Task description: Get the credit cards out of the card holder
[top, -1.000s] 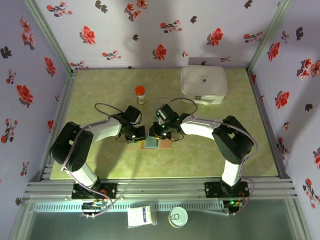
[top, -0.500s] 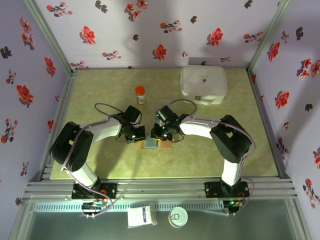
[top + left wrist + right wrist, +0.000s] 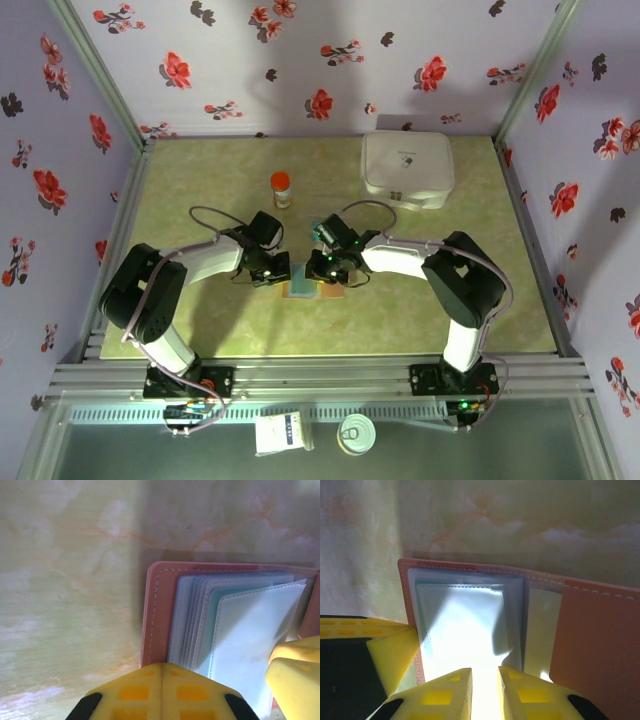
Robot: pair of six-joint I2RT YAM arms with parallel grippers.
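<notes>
Two arms met mid-counter (image 3: 450, 300) over the open card holder (image 3: 303, 288). Within the last second the right gripper (image 3: 484, 690) had crept further onto it, jaws narrowing slightly around a pale pocket leaf. The left gripper (image 3: 161, 669), jaws shut, stayed pinning the brown edge. A teal credit card (image 3: 216, 615) sat sleeved, though extraction was already under way.

One high camera overlooks the whole green marbled tabletop (image 3: 200, 330); both wrist cameras look closely down on the open brown stitched card holder (image 3: 155, 610).
</notes>
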